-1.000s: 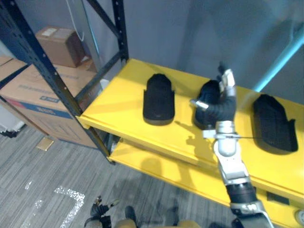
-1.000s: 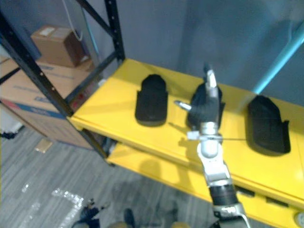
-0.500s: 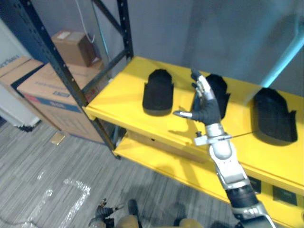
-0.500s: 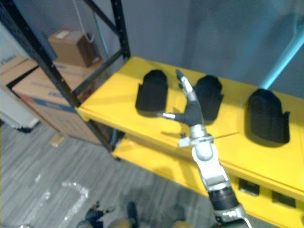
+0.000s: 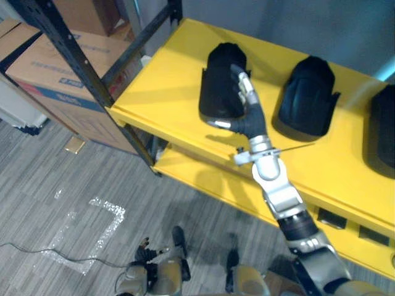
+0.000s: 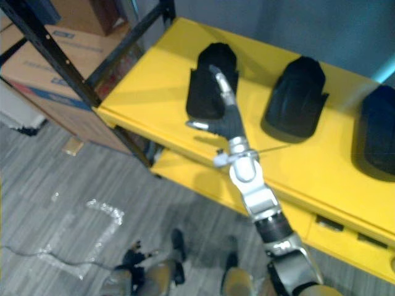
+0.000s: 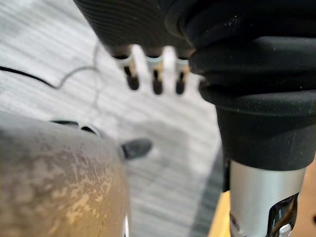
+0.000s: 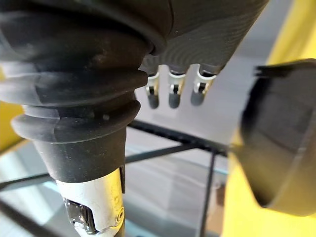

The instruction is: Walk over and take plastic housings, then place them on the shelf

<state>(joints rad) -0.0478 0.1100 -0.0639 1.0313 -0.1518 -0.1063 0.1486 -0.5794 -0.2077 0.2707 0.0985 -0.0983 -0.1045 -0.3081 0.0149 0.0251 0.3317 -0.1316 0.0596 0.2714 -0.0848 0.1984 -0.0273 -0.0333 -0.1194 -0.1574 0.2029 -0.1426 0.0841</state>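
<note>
— Black plastic housings, where are they?
— Three, all on the yellow shelf (image 5: 176,65). The first housing (image 5: 217,83) lies right behind the fingertips of the right robot hand (image 5: 248,120). The second housing (image 5: 307,95) is off to that hand's right. The third housing (image 5: 384,132) is further right again, cut by the frame edge. All three lie apart from each other.
— Right robot hand state?
— Wide. Fingers (image 5: 245,89) are straight and point up over the first housing, and the thumb (image 5: 217,124) is splayed out to the left. Nothing is in it.
— Touching the first housing?
— Can't tell from the eye views, since the fingers overlap it there. The right wrist view has a black housing edge off to the side of the fingertips, not gripped.
— Left robot hand?
— In the left wrist view, the left robot hand (image 7: 148,29) hangs over the grey floor (image 5: 62,203). Its fingers are loose and hold nothing.
— Anything else around?
— A black rack upright (image 5: 68,55) stands well to the left of the right robot hand, with cardboard boxes (image 5: 43,71) just past it. A lower yellow shelf level (image 5: 203,185) shows below the wrist.
</note>
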